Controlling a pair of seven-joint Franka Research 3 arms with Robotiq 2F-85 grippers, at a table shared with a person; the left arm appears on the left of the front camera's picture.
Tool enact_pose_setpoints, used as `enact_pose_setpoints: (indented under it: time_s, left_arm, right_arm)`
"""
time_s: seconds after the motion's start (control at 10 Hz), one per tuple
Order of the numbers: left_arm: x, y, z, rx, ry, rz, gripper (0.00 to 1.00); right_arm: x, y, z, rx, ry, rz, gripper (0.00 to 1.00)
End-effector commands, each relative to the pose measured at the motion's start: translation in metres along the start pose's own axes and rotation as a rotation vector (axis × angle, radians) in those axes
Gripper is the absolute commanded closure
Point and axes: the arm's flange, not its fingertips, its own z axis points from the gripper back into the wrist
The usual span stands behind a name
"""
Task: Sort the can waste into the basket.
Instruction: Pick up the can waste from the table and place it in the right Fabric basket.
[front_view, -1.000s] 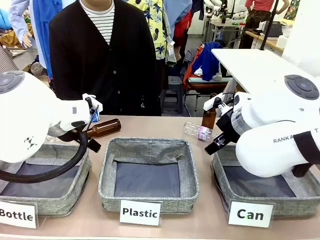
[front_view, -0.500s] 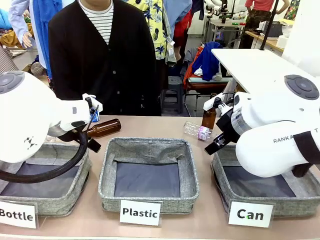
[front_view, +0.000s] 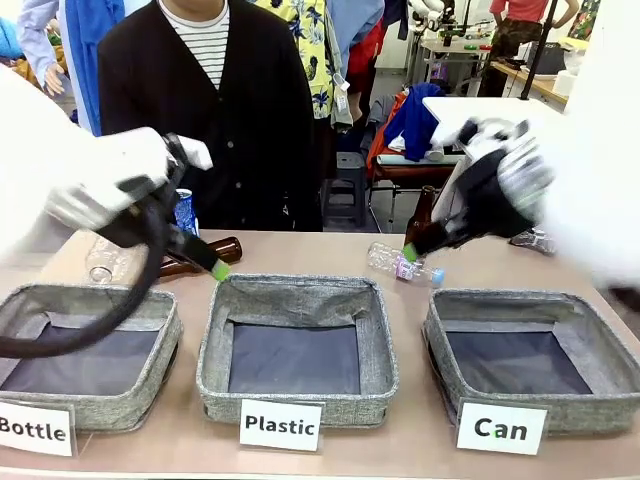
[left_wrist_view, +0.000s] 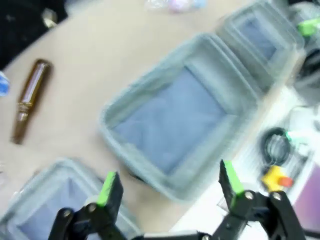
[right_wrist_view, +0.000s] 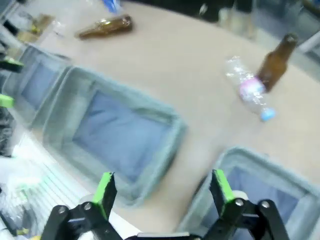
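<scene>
Both tools gape open and carry nothing: the left tool (left_wrist_view: 167, 186) hangs over the near side of the grey woven basket carded "Plastic" (left_wrist_view: 150, 82), the right tool (right_wrist_view: 162, 189) over the gap between it and the empty square grey woven basket carded "Can" (front_view: 530, 302). The small blue metal drink can (front_view: 185, 212) stands at the tan counter (front_view: 330, 255) far side, just beside a lying brown glass bottle (front_view: 212, 254). A loose reach could, I judge, topple the can or close on the bottle instead.

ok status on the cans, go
Left hand and right hand open, nothing held. Blue can far left, not in Can basket. Brown bottle lies beside the can.
</scene>
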Motion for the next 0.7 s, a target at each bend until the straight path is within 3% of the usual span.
enact_pose_setpoints:
  time_s: [0.0, 0.1, 0.3, 0.4, 0.5, 0.6]
  left_arm:
    - [-0.038, 0.041, 0.071, -0.306, 0.034, 0.107, 0.00]
    - [-0.047, 0.079, 0.099, -0.399, -0.001, 0.184, 0.00]
    - [-0.079, 0.157, 0.127, -0.581, -0.150, 0.374, 0.00]
    - [-0.107, 0.190, 0.135, -0.617, -0.302, 0.467, 0.00]
    - [-0.131, 0.208, 0.127, -0.538, -0.454, 0.566, 0.00]
    - [-0.141, 0.217, 0.121, -0.551, -0.507, 0.594, 0.00]
  right_arm:
    - [-0.013, -0.050, 0.059, 0.225, -0.012, -0.216, 0.00]
    - [-0.022, -0.087, 0.069, 0.339, -0.046, -0.357, 0.00]
    - [-0.051, -0.153, 0.082, 0.421, -0.161, -0.540, 0.00]
    - [-0.067, -0.185, 0.082, 0.430, -0.199, -0.629, 0.00]
    - [-0.082, -0.222, 0.070, 0.404, -0.235, -0.773, 0.00]
    - [-0.090, -0.241, 0.055, 0.423, -0.229, -0.823, 0.00]
